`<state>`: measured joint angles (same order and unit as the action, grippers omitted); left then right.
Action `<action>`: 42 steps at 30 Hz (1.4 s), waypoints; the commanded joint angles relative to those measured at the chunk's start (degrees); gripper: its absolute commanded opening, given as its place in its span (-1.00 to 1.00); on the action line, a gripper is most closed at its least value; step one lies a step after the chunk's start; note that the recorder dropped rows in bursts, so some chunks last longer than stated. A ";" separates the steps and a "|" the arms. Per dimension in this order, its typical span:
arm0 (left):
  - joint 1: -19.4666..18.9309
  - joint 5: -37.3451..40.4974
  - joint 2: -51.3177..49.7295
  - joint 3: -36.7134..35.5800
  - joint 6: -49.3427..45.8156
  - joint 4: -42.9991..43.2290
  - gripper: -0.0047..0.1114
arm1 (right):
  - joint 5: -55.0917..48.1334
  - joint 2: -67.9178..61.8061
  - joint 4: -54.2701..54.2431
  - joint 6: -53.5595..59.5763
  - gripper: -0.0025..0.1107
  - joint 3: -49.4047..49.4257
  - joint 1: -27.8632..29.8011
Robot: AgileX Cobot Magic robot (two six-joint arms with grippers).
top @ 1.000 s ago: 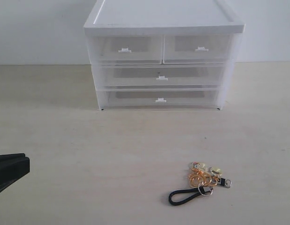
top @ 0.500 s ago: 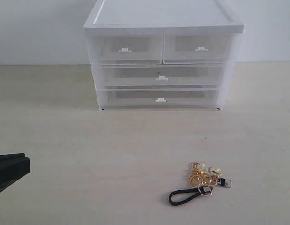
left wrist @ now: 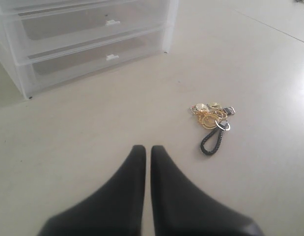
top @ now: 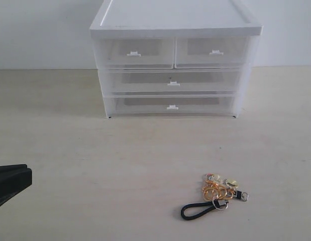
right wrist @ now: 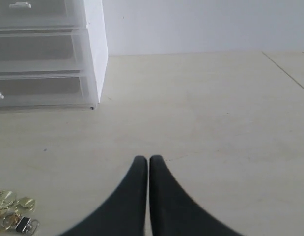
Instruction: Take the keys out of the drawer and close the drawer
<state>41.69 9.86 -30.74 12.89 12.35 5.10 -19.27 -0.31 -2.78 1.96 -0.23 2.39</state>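
Pale table (top: 95,165) and a white wall fill the scene, with the unit (top: 175,22) standing at the back. As far as I can see, nothing has changed in the last second. The exterior view matches both earlier frames, with keys, unit and the dark edge of my left arm all in the same places. I read that as a pause, not a step under way.

The keys (top: 215,193) lie on the open table well in front of the unit. Their black strap loop is nearest the camera and the gold rings are bunched behind it, touching nothing else. The drawer (top: 213,52) looks pushed in, its front level with the left drawer (top: 135,52) beside it. Through the cloudy plastic I cannot be sure it is fully home, but no gap shows.

My left gripper (left wrist: 148,150) hangs over bare table with its fingers drawn together, only a slit between them and nothing held; the keys lie near it but apart. My right gripper (right wrist: 148,160) is likewise closed and empty, and the keys only just show at the edge of its wrist view.

With the keys out and the drawer apparently closed, I judge both parts of the task done. All that remains for me is to keep the arms clear.
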 commanded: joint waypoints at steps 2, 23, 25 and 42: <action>-0.02 -0.82 0.37 -0.27 0.17 0.32 -0.85 | -0.19 0.31 0.43 -0.12 -0.96 0.23 -2.83; -0.02 -0.82 0.37 -0.27 0.17 0.32 -0.85 | -0.19 0.31 0.43 -0.23 -0.96 0.23 -4.15; -0.02 -0.82 0.37 -0.27 0.17 0.32 -0.85 | -0.19 0.31 0.43 -0.23 -0.96 0.23 -4.15; -20.01 -1.94 15.74 -0.27 -9.39 4.34 -0.85 | -0.19 0.31 0.43 -0.22 -0.96 0.23 -4.15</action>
<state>27.08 7.62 -19.47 12.89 3.87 9.52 -19.71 -0.31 -2.78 1.73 -0.23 -1.64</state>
